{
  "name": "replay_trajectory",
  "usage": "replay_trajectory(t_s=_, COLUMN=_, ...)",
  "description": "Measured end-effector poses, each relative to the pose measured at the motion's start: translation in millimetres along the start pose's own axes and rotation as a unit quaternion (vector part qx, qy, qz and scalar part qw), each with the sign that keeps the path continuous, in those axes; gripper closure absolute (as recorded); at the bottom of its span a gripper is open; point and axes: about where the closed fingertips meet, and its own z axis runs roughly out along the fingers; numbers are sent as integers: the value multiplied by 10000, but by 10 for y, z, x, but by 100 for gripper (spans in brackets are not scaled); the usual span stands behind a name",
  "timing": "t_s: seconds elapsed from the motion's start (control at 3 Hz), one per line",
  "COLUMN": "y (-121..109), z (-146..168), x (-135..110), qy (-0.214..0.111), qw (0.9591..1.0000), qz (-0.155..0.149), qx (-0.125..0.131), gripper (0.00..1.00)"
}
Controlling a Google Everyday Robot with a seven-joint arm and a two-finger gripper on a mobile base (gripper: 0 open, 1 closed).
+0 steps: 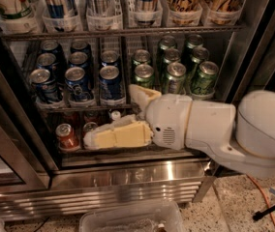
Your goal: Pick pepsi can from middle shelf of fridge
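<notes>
Several dark-blue pepsi cans stand in lanes on the left of the middle shelf (128,101) of the fridge (128,175). The nearest pepsi can (111,83) is at the front of the third lane. My gripper (109,114) is at the shelf's front edge, just right of and below that can. It is open and holds nothing. The upper finger (142,93) rises between the pepsi can and a green can (144,76). The lower finger (118,137) lies below the shelf, in front of the bottom rack.
Green cans (203,79) fill the right lanes of the middle shelf. Small red cans (67,137) sit on the bottom rack. Tall cans in tub holders (101,18) are on the rack above. The black door frame (11,124) is at left. A clear bin (128,219) is on the floor.
</notes>
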Motion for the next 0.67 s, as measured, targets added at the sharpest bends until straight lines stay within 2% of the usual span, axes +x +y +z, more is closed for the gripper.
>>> replay_trajectory(t_s=0.33, y=-202, z=-81, x=68, qy=-517, qw=9957, qz=0, qx=763, gripper=0)
replay_trajectory(t_s=0.67, y=-302, z=-5, x=75, qy=-768, qw=9884, qz=-279, qx=1280, gripper=0)
